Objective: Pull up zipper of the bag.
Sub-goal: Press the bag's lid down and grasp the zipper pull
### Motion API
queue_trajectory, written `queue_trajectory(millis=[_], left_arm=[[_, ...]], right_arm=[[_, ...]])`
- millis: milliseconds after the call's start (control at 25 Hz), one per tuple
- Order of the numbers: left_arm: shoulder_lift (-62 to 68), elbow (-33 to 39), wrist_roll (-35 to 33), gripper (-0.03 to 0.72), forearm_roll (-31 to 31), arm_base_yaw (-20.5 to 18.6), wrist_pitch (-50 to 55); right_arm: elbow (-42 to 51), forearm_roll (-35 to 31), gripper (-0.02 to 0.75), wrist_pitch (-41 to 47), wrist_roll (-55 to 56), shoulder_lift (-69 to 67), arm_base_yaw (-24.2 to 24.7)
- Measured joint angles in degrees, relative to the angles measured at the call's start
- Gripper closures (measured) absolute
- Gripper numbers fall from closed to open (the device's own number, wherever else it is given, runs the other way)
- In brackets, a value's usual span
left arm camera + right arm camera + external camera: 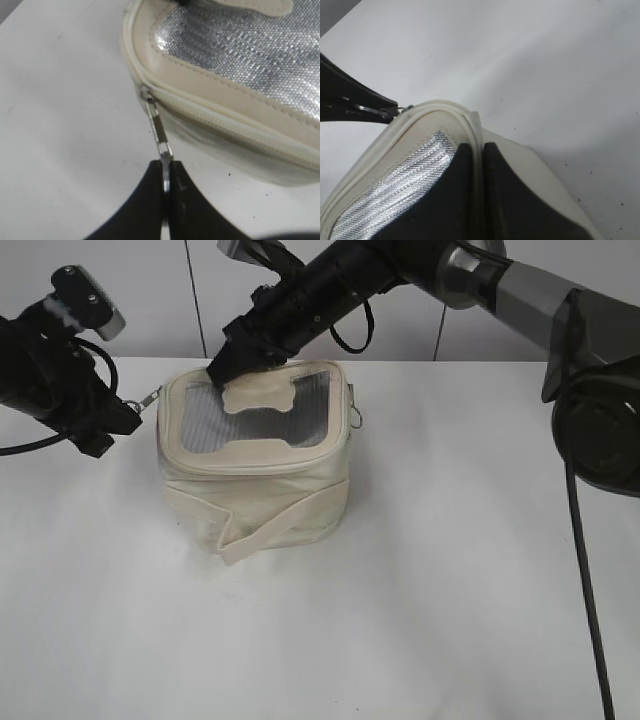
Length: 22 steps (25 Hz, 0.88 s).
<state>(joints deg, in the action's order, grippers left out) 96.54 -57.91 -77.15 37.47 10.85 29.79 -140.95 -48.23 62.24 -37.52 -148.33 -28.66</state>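
On the white table [420, 620], cream bag [255, 490] standing upright mid-table, left gripper [166, 185] clamped on the silver pull of the zipper [225, 122] at the bag's left corner, right gripper [482, 155] pinching the back top rim, jaws nearly closed.

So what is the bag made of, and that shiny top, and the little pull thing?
The bag looks like cream woven cloth, matte and creased. Its top window seems to be plastic mesh, glinting silver. The zipper pull looks like polished metal, held in the left tool.
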Motion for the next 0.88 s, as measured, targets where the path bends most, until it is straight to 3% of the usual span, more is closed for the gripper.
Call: queue_trajectory(millis=[640,880], left_arm=[[-0.9,0.7,3.0,0.692,2.2,-0.1,8.6],[-5.5,7.3,3.2,0.692,3.1,0.7,4.6]], right_arm=[[0.1,-0.2,0.696,-0.3,1.9,0.0,0.1],[0.1,-0.4,0.696,-0.1,2.6,0.0,0.1]])
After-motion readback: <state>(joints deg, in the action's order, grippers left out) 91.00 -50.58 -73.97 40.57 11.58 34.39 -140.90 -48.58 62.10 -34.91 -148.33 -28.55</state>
